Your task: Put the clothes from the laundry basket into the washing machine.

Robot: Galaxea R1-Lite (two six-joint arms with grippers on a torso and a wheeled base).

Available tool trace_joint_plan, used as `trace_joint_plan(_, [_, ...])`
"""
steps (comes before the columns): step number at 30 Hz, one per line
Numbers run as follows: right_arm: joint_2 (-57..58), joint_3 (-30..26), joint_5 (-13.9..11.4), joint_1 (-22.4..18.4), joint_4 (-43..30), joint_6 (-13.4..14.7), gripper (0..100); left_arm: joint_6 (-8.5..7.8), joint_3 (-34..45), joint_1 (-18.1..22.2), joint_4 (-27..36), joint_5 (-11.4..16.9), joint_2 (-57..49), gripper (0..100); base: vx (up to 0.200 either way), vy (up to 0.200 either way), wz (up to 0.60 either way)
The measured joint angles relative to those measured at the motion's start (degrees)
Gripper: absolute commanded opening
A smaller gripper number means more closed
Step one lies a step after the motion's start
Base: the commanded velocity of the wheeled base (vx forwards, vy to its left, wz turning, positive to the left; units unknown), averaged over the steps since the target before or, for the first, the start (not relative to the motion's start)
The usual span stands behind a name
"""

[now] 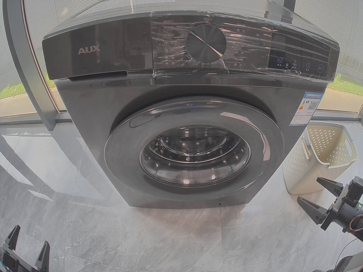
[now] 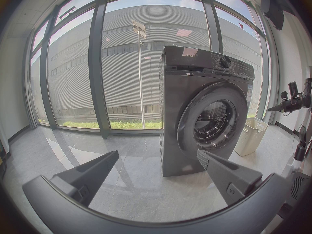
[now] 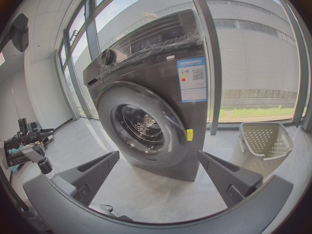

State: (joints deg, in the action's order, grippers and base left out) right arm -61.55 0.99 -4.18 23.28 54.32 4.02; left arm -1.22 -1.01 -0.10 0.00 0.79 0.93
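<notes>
One washing machine (image 1: 194, 106), one laundry basket (image 1: 321, 159) (just beside).

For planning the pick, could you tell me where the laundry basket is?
Head view: the laundry basket stands on the floor, right of the washing machine.

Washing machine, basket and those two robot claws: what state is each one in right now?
Grey front-loading washing machine: round glass door shut, no clothes seen through it.
Cream perforated plastic laundry basket: upright on the floor, no clothes seen inside.
Left gripper: jaws open, holding nothing.
Right gripper: jaws open, holding nothing.
</notes>
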Motion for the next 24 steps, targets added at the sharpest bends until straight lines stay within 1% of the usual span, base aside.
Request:
trace_joint_plan(2, [4.5,0.0,0.0,-1.9,-4.2,-0.5,100,0.0,0.0,0.0,0.0,0.0,0.0,100,0.0,0.0,0.0])
trace_joint_plan(15, [27.7,0.0,0.0,-12.3,-18.4,-3.1,100,0.0,0.0,0.0,0.0,0.0,0.0,100,0.0,0.0,0.0])
trace_joint_plan(20, [35.6,0.0,-0.1,-14.7,-24.5,-3.4,100,0.02,0.0,0.0,0.0,0.0,0.0,100,0.0,0.0,0.0])
trace_joint_plan(24, [42.9,0.0,0.0,-15.6,-32.3,-3.4,100,0.05,0.0,0.0,0.0,0.0,0.0,100,0.0,0.0,0.0])
